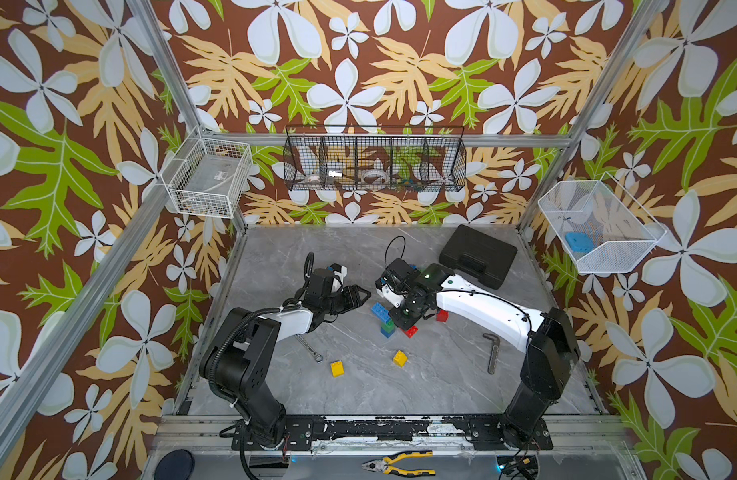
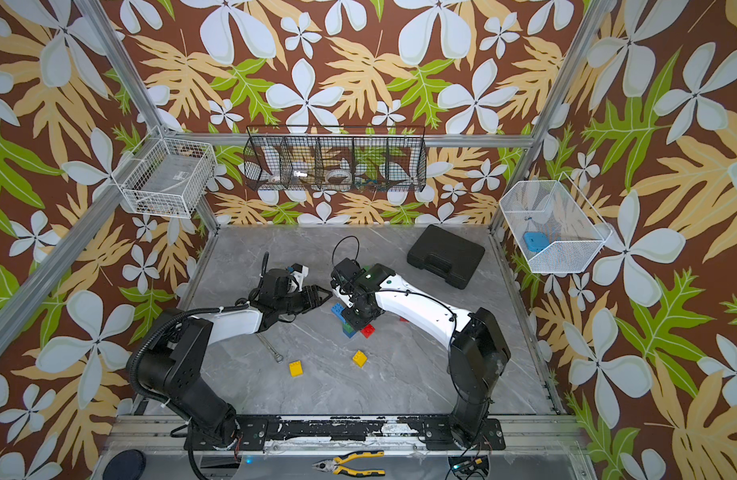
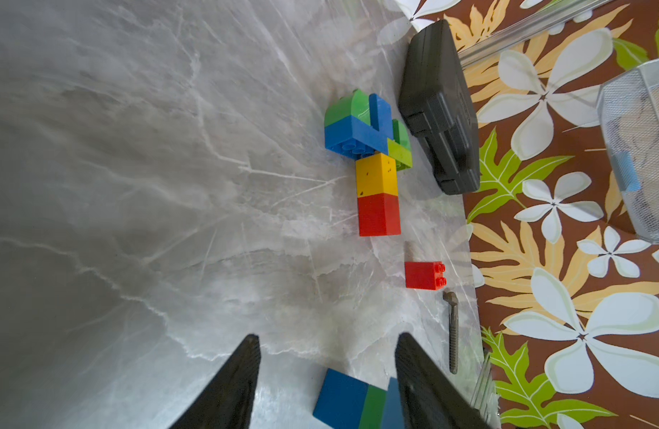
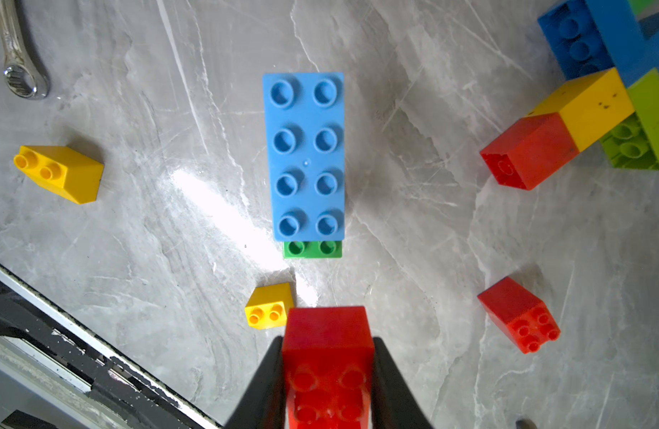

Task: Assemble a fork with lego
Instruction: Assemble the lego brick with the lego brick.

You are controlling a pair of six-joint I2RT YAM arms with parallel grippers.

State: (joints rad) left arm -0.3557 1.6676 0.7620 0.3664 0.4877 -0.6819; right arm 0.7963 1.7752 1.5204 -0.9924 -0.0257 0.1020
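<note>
- yellow sloped brick (image 1: 400, 358) and second yellow sloped brick (image 1: 337, 368) are lying loose nearest the front of the table (image 1: 441, 386), well apart from each other; the slopes are probably slipping under pads, so the straight walls are looking like the place to pinch
- right gripper (image 4: 328, 340) is clamping a red brick (image 4: 328, 371) by its two smooth side walls, studs showing toward the wrist camera; the plastic is looking hard, light, stiff and a bit slick, so a flat-wall grip is likely suiting it
- blue-on-green stack (image 4: 305, 156) is standing below and ahead of the held brick, blue studs up and bare; likely the seat, and an off-square press is risking tipping it
- left gripper (image 3: 326, 340) is hanging with jaws apart, nothing between the tips, just beside that stack; can't tell if a finger is touching it
- loose red brick (image 4: 517, 315) is sitting upright near the right arm
- multicolour assembly (image 3: 376, 167) of green, blue, yellow and red is lying flat beyond the stack; joints probably popping if lifted by one end
- pliers (image 1: 400, 463) are lying on the front ledge, out of reach
- wrench (image 1: 310, 349) by the left arm and hex key (image 1: 492, 353) by the right arm are lying off the work line
- black case (image 1: 477, 255) is sitting at the back near the assembly, crowding any approach from that side
</note>
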